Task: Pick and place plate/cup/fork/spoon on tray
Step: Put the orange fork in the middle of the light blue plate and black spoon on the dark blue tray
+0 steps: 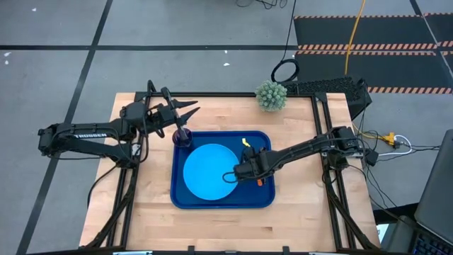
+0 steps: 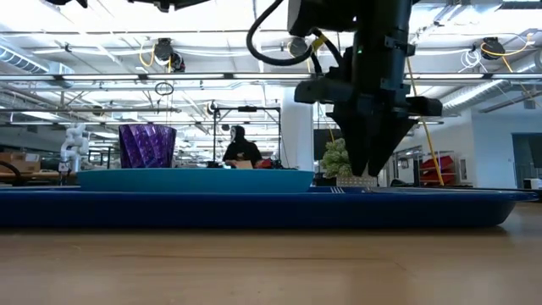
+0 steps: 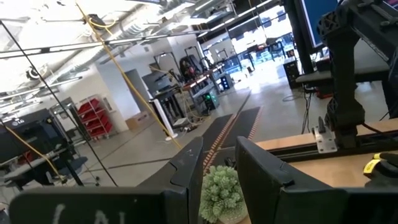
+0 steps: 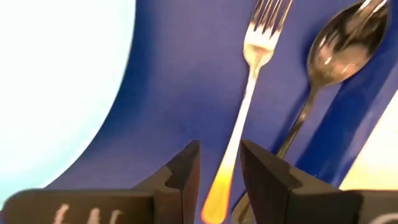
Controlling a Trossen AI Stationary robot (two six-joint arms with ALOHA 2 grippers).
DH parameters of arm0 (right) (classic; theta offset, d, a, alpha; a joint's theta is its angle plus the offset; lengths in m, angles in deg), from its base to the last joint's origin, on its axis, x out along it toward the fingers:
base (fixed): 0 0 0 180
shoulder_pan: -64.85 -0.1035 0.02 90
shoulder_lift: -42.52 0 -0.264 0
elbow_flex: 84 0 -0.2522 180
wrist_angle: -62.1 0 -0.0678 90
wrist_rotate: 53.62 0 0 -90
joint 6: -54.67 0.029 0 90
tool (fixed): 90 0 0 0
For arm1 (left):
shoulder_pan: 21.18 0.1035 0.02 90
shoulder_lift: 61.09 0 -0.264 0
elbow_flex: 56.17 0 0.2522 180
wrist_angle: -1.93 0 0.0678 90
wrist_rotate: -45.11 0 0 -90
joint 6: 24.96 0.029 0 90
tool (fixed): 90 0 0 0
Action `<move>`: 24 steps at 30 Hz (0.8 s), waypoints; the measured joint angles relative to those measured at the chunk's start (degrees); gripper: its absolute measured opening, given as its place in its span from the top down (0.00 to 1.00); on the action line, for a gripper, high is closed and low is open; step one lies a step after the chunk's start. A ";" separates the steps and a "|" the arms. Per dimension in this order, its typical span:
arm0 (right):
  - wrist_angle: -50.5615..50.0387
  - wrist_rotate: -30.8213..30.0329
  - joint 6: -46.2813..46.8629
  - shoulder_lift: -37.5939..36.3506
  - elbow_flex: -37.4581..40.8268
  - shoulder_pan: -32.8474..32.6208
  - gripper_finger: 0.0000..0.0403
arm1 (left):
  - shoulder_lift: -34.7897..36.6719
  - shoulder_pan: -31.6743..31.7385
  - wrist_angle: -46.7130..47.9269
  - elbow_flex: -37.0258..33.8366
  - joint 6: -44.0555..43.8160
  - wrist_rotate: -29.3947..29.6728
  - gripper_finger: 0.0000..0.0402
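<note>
The dark blue tray (image 1: 265, 198) lies mid-table. On it are the light-blue plate (image 1: 210, 172) and, at its far left corner, the purple cup (image 1: 182, 136), standing upright. The fork (image 4: 252, 81) and the spoon (image 4: 339, 46) lie side by side on the tray floor, to the right of the plate. My right gripper (image 4: 219, 152) points down over the tray (image 2: 370, 169) and is narrowly open. Its fingers stand on either side of the fork's orange handle end (image 4: 214, 199). My left gripper (image 1: 187, 111) is open and empty, raised beyond the cup.
A small green plant (image 1: 271, 95) stands at the table's far edge, with a black device (image 1: 333, 88) to its right. The tray's raised rim (image 2: 254, 203) surrounds the plate. Bare wood lies left, right and near of the tray. A person (image 2: 241, 148) shows in the room behind.
</note>
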 joint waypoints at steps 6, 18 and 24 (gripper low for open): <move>3.99 1.45 -0.13 0.00 3.75 0.44 0.74 | 0.00 0.00 -0.15 0.00 0.51 0.00 0.76; 7.10 1.60 1.13 0.02 5.60 0.46 0.74 | 0.00 0.00 -1.25 0.00 0.79 0.00 0.76; 7.96 1.64 1.33 0.00 5.60 0.42 0.74 | 0.00 0.00 -1.39 0.00 0.81 0.00 0.76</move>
